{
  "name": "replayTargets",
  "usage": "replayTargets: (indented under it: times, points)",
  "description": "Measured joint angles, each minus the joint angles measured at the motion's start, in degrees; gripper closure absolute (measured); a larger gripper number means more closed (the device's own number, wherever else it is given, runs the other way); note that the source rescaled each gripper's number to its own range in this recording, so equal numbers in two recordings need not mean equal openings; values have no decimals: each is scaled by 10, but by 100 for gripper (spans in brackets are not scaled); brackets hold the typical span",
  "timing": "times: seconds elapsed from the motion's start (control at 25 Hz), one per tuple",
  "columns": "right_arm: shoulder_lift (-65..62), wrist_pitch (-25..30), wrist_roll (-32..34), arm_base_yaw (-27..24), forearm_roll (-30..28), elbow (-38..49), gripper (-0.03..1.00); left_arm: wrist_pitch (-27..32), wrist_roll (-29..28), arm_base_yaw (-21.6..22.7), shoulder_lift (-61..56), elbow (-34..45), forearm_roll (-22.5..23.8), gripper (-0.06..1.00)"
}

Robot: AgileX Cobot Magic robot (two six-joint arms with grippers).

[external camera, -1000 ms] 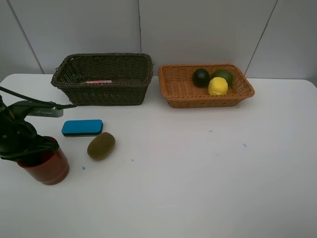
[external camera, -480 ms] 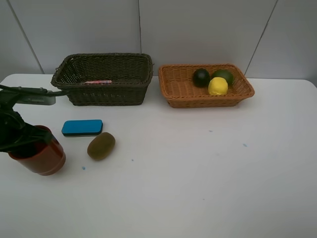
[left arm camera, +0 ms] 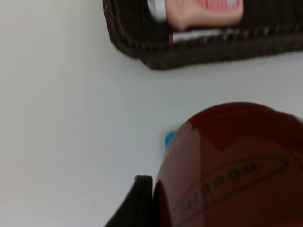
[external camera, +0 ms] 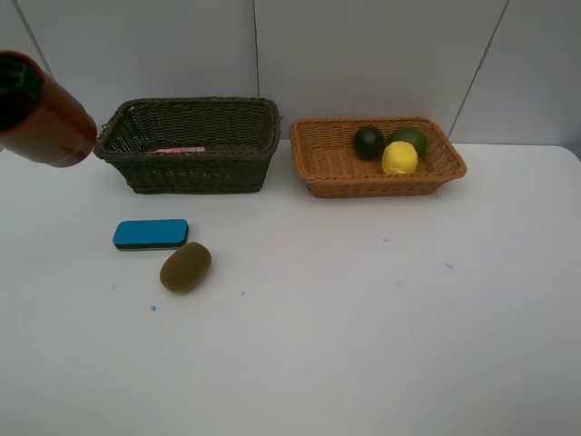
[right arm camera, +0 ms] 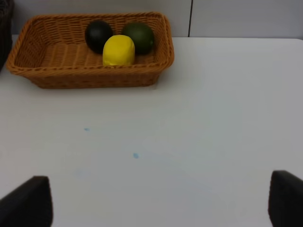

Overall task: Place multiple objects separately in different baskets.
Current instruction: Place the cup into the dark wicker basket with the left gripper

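Red-brown plastic cup (external camera: 44,111): hangs in the air at the far left of the high view, clear of the surface (external camera: 363,318), level with the left end of the dark olive-green basket (external camera: 191,173). You see it tipped over, dark mouth up and outward, base toward the basket.

Grip: left gripper (left arm camera: 147,208) has its jaws clenched on the cup's wall. Only one dark jaw shows, pressed to the outside. The other is hidden, presumably inside the rim. That rim pinch would explain the tilt, since the body swings off one held edge.

Look: glossy, smooth, slightly tapered, with raised lettering in an oval on its side in the left wrist view.

Judgement: the cup is in transit to the olive basket, where the pink bottle (left arm camera: 203,9) and white pen (left arm camera: 199,35) already lie. You need height over the near rim before release.

Outward: blue eraser block (external camera: 151,233) and brown kiwi (external camera: 185,267) rest on the surface, just beside each other, unsorted. The orange-tan basket (external camera: 381,186) holds the yellow lemon (external camera: 399,157), green lime (external camera: 410,138) and dark mangosteen (external camera: 369,142), bunched together.

Right gripper (right arm camera: 156,203): jaws released wide, holding nothing, facing the orange-tan basket.
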Motion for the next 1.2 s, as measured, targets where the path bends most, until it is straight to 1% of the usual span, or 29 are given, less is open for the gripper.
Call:
replayTargets:
  times: [0.2,0.32,0.4,0.68,0.96,1.2]
  points:
    - [0,0,0,0,0,0,-3,10,-8,0,67,-113,13,94]
    - [0,0,0,0,0,0,-3,21,-22,0,129,-177,37,94]
    - [0,0,0,0,0,0,-3,27,-31,0,172,-222,44,94]
    - [0,0,0,0,0,0,-3,58,-45,0,318,-353,47,94]
    - [0,0,0,0,0,0,-3,65,-62,0,427,-427,47,94]
    - [0,0,0,0,0,0,-3,60,-73,0,488,-447,47,94]
